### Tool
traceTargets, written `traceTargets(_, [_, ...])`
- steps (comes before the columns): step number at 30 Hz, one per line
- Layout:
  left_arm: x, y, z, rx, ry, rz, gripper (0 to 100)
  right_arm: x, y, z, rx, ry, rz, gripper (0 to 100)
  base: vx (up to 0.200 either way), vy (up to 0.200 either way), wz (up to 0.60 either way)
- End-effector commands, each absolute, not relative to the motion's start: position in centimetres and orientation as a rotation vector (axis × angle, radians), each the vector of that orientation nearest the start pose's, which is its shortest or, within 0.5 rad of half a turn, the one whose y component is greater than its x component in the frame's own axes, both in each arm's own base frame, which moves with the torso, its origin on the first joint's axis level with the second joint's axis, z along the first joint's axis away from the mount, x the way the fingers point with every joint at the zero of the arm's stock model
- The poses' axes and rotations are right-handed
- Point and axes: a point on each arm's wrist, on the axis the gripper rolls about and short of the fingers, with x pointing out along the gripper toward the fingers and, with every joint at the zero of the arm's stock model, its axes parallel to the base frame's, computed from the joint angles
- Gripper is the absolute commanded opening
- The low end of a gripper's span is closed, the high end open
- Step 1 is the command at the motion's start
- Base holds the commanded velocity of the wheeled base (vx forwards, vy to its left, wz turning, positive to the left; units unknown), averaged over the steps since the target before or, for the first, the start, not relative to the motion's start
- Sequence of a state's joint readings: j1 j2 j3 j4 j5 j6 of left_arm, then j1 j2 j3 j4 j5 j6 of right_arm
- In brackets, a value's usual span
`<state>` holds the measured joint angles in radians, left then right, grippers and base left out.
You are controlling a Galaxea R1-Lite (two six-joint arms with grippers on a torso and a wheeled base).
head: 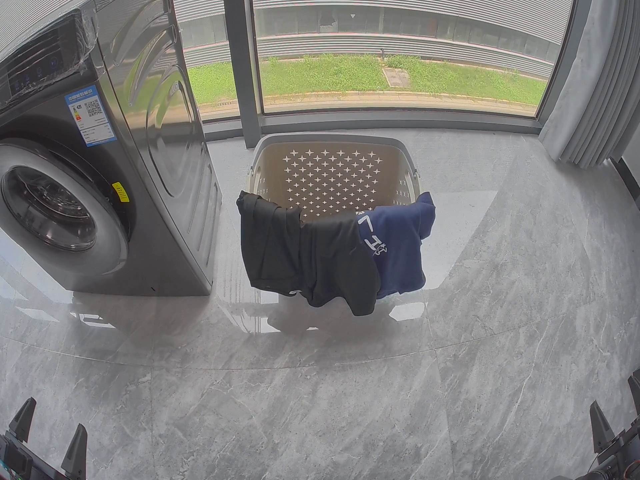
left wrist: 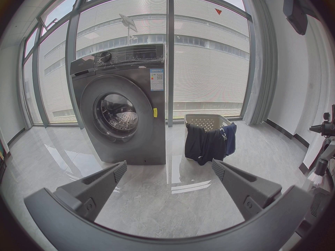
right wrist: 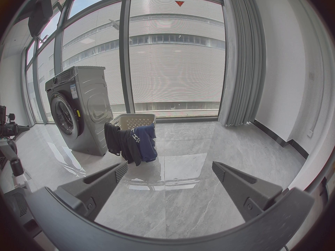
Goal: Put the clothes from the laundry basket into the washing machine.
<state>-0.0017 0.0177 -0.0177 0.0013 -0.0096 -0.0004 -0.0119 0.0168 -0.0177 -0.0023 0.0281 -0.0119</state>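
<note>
The left fingers point(left wrist: 94, 185) are spread wide and hold nothing. The right fingers point(right wrist: 244, 189) are spread as wide and are also empty. Both pairs hang low over the grey floor point(head: 333, 408), well short of the clothes, which suits an approach still under way. Beyond them the laundry basket point(head: 333, 143) stands on the floor before the window. A black garment point(head: 300, 255) and a navy garment point(head: 400, 241) are draped over its near rim and hang down its outer wall. The black one overlaps the navy one's edge. Hung this way, their folds face the robot and look easy to pinch at the rim. The washing machine point(head: 153, 135) stands just beside the basket, on the robot's left. Its round door point(head: 53, 211) looks closed, so I judge it must be opened before any loading.
</note>
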Motion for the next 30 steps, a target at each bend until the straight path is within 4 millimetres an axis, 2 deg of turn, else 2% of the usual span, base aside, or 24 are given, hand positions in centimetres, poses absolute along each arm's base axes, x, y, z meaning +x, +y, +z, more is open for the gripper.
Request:
traceTargets(1, [-2.28,-0.02,7.58,-0.003,0.002,-0.011,100,-2.27,0.09,7.58,-0.012,-0.002,0.018,100,0.2,0.0,0.0])
traceTargets(14, [-2.28,-0.02,7.58,0.0,0.002,-0.011,100,-2.28,0.09,7.58,-0.012,-0.003,0.017,100,0.2,0.0,0.0])
traceTargets(20, [-2.28,-0.02,7.58,0.0,0.002,-0.009,100,-2.27,0.09,7.58,-0.012,-0.002,0.017,100,0.0,0.0,0.0])
traceTargets(30, [-2.28,-0.02,7.58,0.0,0.002,-0.009,100,-2.27,0.09,7.58,-0.012,-0.002,0.018,100,0.0,-0.2,0.0])
